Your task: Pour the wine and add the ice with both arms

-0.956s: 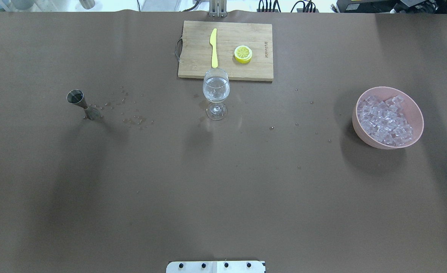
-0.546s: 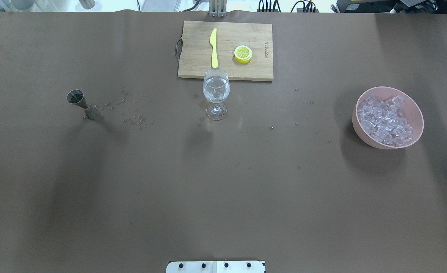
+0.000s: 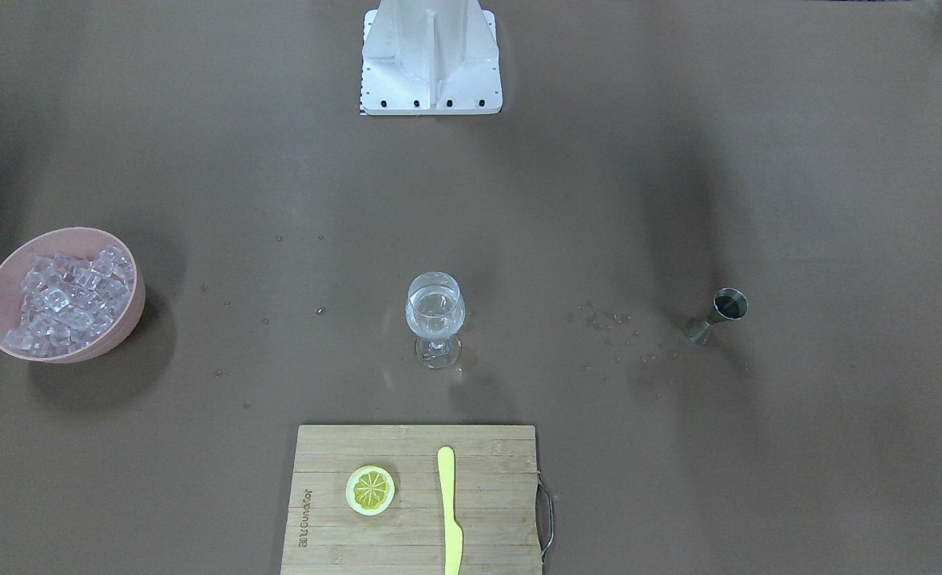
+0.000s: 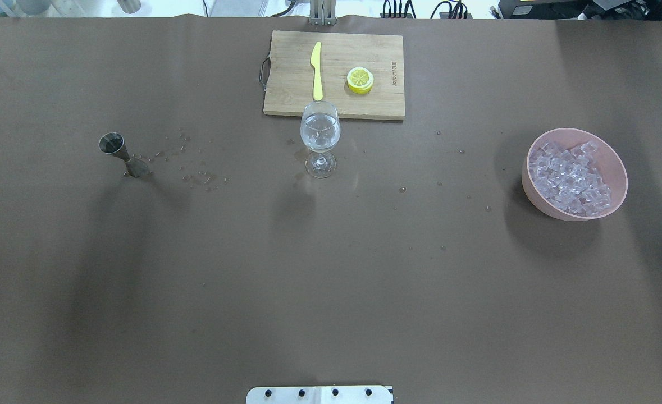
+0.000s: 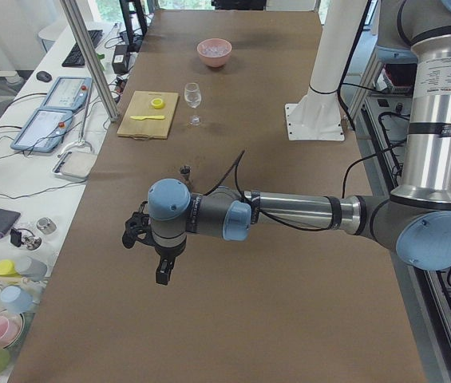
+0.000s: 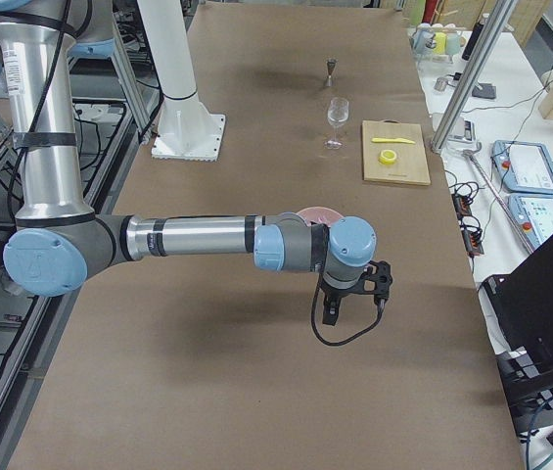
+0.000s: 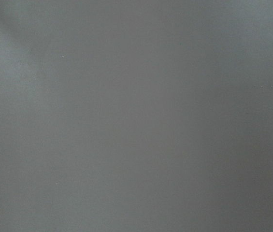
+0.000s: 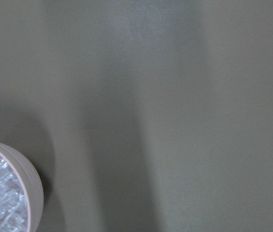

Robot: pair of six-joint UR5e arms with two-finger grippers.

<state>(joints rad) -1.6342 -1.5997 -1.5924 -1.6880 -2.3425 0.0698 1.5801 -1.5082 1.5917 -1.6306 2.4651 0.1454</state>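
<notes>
- The wine [image 4: 320, 137] is seen lying clear in the stemmed glass [image 4: 320, 164], stood mid-desk just beside the cutting board [image 4: 364, 95]
- The ice [image 4: 569, 178] is heaped in the pink bowl [image 4: 610, 160], well apart on the robot's right
- The left tool [image 5: 164, 274] and right tool [image 6: 330, 315] are held above the desk [image 4: 331, 280]; whether open or closed cannot be told

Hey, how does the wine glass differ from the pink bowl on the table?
The wine glass is clear, tall and stemmed; the bowl is opaque pink, low and wide. The wine glass holds clear liquid, while the bowl is heaped with ice cubes. The wine glass stands mid-table close to the cutting board; the bowl sits far off on the robot's right side. Both stand upright on the table.
</notes>
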